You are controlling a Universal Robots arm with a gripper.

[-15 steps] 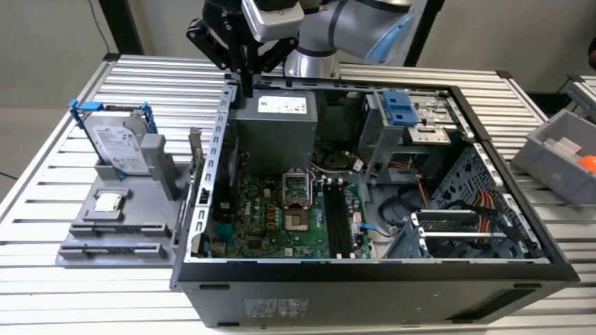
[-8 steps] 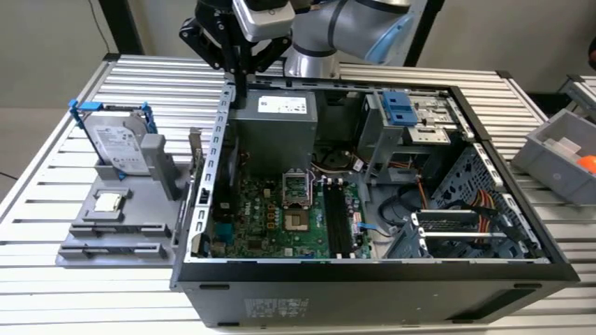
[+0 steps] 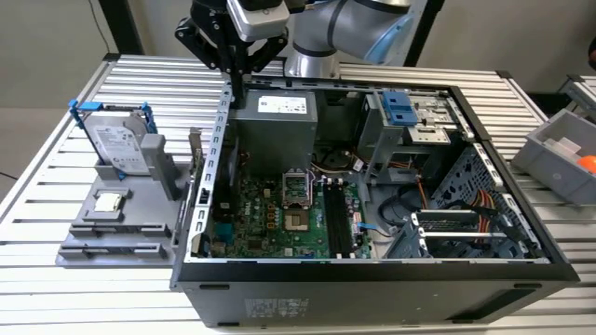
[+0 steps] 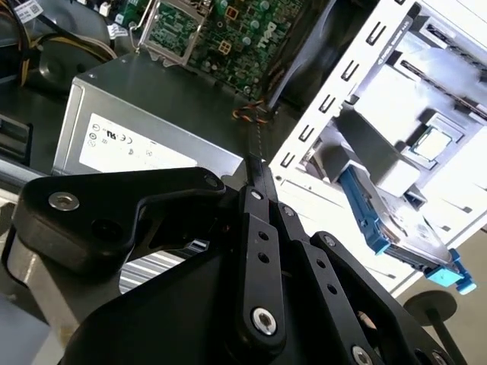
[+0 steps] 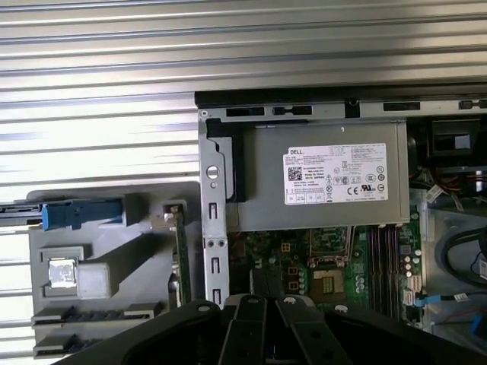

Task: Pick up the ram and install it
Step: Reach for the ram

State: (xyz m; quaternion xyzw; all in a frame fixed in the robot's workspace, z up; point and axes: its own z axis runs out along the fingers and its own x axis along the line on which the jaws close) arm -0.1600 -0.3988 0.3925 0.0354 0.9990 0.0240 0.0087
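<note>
An expansion card is standing on edge in the grey fixture (image 3: 112, 230), just outside the left wall of the open computer case (image 3: 373, 265). In the first wrist view the card (image 5: 180, 262) shows between the fixture and the case wall. My gripper (image 3: 239, 94) hangs above the back left corner of the case, over the grey power supply (image 3: 275, 129), with its dark fingers (image 4: 257, 171) pressed together and nothing between them. The black memory slots (image 3: 333, 220) lie on the green motherboard (image 3: 265, 216).
A silver hard drive with a blue bracket (image 3: 119, 143) and a small square CPU chip (image 3: 109, 202) also sit on the fixture. Cables and a drive cage (image 3: 410, 118) crowd the case's right side. A grey bin (image 3: 559, 157) stands at the exterior view's right.
</note>
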